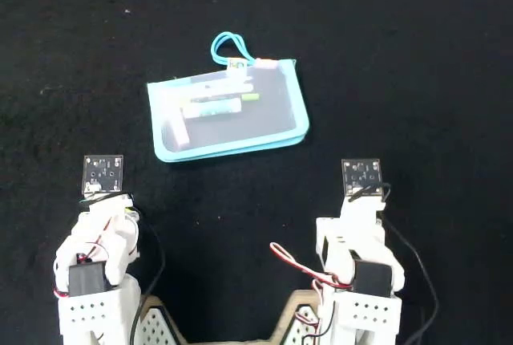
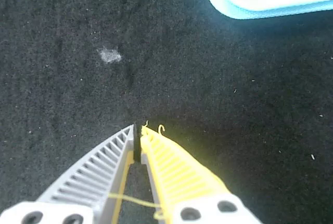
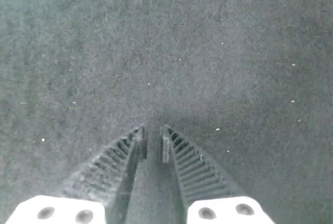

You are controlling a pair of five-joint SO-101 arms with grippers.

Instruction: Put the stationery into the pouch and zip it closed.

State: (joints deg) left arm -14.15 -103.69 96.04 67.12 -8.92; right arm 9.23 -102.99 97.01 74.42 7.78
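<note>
Pouch lies mid-table toward the far edge, long axis left–right, stationery inside, ahead of both arms. Left gripper is pinched closed and empty; right gripper is all but closed, holding nothing.

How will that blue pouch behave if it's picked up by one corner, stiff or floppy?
Probably floppy: the pouch lies flat, with thin, soft-looking walls. The stationery seen through its clear face may slide toward the low end. Its loop strap looks limp, so it would likely dangle.
</note>
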